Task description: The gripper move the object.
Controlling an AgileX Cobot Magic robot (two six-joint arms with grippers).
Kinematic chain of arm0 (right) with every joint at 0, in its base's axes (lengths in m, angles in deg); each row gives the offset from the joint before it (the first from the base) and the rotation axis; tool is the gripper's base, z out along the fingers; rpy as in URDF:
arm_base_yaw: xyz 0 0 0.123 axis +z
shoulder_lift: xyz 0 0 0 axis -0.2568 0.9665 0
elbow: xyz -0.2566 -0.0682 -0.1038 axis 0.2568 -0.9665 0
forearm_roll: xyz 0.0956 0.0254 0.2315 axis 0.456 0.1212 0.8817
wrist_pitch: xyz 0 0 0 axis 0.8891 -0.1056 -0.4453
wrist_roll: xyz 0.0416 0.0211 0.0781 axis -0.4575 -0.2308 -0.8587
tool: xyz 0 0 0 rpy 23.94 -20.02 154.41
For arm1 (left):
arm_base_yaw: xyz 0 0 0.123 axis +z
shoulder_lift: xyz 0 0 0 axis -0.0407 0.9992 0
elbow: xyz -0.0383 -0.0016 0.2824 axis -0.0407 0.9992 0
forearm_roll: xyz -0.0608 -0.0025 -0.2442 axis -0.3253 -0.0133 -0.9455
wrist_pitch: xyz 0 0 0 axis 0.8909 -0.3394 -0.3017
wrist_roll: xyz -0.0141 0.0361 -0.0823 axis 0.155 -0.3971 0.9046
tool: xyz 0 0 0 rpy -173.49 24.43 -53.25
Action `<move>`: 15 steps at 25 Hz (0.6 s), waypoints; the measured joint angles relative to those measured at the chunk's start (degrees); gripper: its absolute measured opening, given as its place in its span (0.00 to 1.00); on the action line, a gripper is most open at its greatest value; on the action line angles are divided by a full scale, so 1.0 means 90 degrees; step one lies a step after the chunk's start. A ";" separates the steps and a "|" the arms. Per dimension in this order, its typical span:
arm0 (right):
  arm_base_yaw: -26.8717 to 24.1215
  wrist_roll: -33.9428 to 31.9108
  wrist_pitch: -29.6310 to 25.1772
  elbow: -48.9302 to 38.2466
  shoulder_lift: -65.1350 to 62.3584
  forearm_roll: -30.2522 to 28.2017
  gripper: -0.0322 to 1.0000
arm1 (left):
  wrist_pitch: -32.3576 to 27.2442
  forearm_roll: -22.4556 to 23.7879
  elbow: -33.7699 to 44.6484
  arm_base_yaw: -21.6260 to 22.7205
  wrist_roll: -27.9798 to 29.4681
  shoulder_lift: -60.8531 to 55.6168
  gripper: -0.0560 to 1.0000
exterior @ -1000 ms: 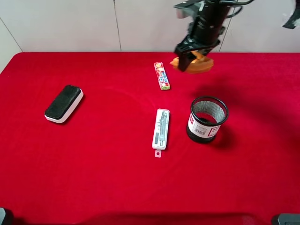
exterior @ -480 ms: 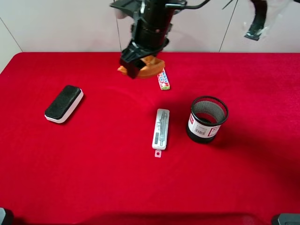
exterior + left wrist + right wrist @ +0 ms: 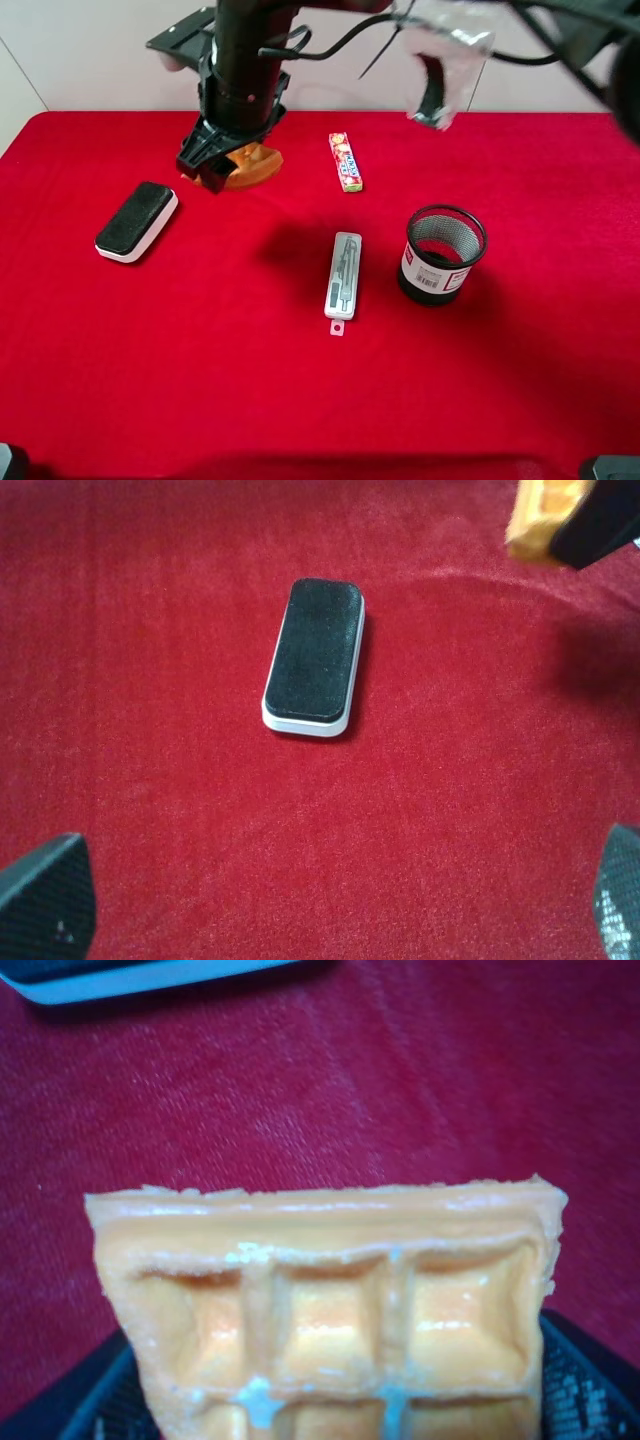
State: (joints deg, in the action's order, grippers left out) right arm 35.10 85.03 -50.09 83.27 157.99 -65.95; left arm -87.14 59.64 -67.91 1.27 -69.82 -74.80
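Observation:
The orange-yellow waffle [image 3: 254,166] is clamped in my right gripper [image 3: 212,168], which reaches across to the back left and holds it well above the red cloth, to the right of the black-and-white eraser [image 3: 136,221]. In the right wrist view the waffle [image 3: 330,1305] fills the frame between the black fingers [image 3: 590,1380], with its grid face showing. In the left wrist view the waffle [image 3: 540,520] and the right gripper's finger [image 3: 605,525] show at one corner. My left gripper [image 3: 320,910] is open and empty, hovering short of the eraser [image 3: 313,655].
A long red candy pack [image 3: 346,161] lies right of the waffle. A silver flat pack [image 3: 343,274] lies mid-table. A black mesh cup [image 3: 442,254] stands to its right. The red cloth [image 3: 200,380] covers the whole table.
My right arm has carried the waffle leftward from the back right, past the candy pack, to a spot near the eraser. Nothing else has moved.

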 joint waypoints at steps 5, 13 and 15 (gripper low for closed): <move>0.0062 -0.0066 0.0029 0.0311 0.0551 0.0186 0.54 | 0.0000 0.0000 0.0000 0.0000 0.0000 0.0000 0.99; 0.0062 -0.0066 0.0308 0.0327 0.1142 0.0483 0.54 | 0.0000 0.0000 0.0000 0.0000 0.0000 0.0000 0.99; 0.0062 -0.0066 0.0438 0.0327 0.1207 0.0514 0.54 | 0.0000 0.0000 0.0000 0.0000 0.0000 0.0000 0.99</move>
State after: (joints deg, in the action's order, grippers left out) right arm 35.66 84.44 -46.15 86.22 168.85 -61.32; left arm -87.14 59.64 -67.91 1.27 -69.82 -74.80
